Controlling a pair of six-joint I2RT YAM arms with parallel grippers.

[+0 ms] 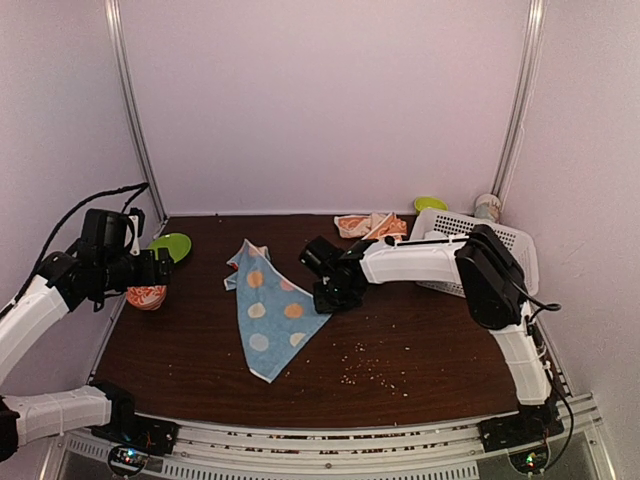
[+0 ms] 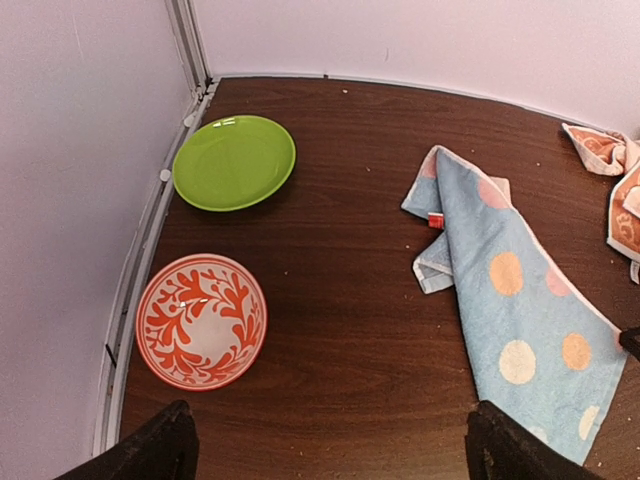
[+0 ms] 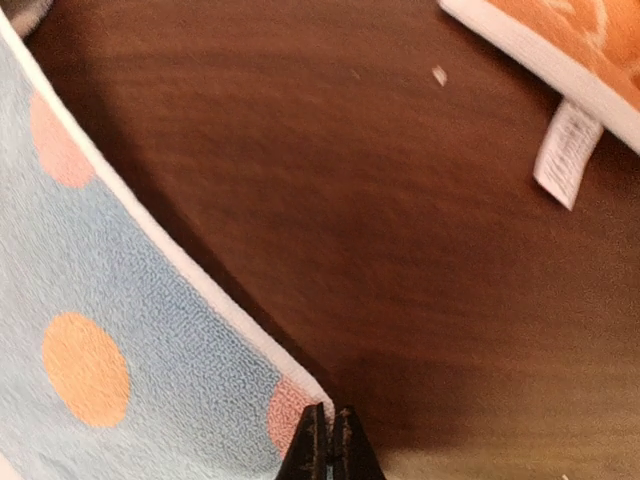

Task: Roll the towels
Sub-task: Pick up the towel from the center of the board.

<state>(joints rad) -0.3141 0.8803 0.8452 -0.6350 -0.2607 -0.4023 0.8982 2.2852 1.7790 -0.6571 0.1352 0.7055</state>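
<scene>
My right tool point(image 3: 330, 440) is pinching, tips pressed together, the blue towel point(image 3: 130, 300) by its corner. The cloth is lying unrolled to the tool's left, and the orange towel point(image 3: 560, 40) is sitting crumpled beyond. My left tool point(image 2: 330, 445) is hanging spread. Both rolls are waiting.

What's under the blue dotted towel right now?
Only the dark wooden table shows around the blue towel. The towel lies mostly flat, its far corner folded onto itself. No bulge shows, but anything beneath it is covered.
</scene>
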